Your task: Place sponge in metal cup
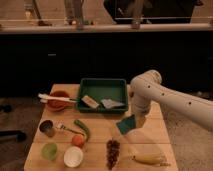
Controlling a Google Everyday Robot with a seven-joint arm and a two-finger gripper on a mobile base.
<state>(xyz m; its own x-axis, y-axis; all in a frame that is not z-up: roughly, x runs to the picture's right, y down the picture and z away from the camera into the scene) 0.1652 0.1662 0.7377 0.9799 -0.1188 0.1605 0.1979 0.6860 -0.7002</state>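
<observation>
The end effector (134,121) is hanging over the right-middle part of the worktop (102,132), its fingers clamping together on the sponge (126,125). The sponge is tilting with one corner pointing down, and whether it is touching the wood cannot be told. From the end effector the white arm (165,95) is rising toward 12 o'clock to a rounded elbow, then running down and out toward 4 o'clock past the right edge. Near the sponge, at 11 o'clock, the tray (102,80) is sitting at the back of the worktop, holding two pale flat packets (90,101) side by side. At 7 o'clock from the sponge a dark grape bunch (113,151) is lying, and at 5 o'clock a yellow, banana-like thing (148,159) is lying along the front edge. Going toward 9 o'clock, a green pepper (82,129) is lying first, then a fork (64,128) just beside it, and then the metal cup (47,128). That cup is standing upright near the left edge, dark inside and well apart from the sponge. An orange fruit (77,141) is sitting just beside the pepper's near end, at 8 o'clock from the sponge. Farther out that way, a white bowl (73,156) and a green cup (49,151) are standing side by side at the front left. At 10 o'clock, left of the tray, a red bowl (58,101) is sitting with a white utensil (49,97) lying across it.
</observation>
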